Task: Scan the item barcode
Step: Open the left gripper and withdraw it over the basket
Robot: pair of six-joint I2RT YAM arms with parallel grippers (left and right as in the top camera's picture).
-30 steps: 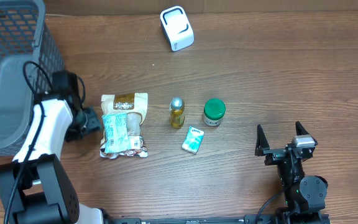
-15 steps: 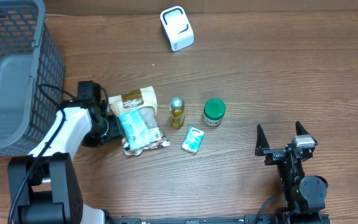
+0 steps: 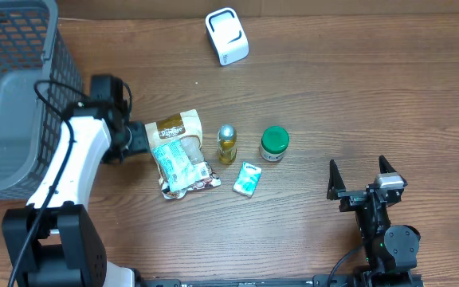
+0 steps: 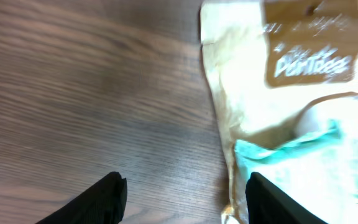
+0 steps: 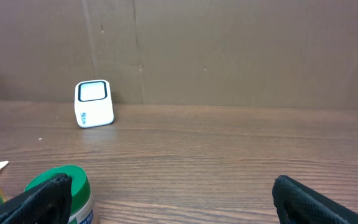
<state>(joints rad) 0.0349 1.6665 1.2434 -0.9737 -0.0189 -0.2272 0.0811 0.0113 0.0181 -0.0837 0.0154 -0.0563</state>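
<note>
**A:** Why is the left gripper (image 4: 186, 184) at the snack bag (image 3: 180, 151)?

**B:** Its jaws are spread across the bag's left edge, pinching nothing, now rising away from the bag. The bag has twisted and slid right. The right gripper (image 3: 357, 166) idles far to the right, jaws wide.

We look straight down on the table (image 3: 333, 96); left wrist, blurry, seems close above the snack bag (image 4: 291, 93); right wrist, low, shares the scanner (image 5: 93, 102).
</note>
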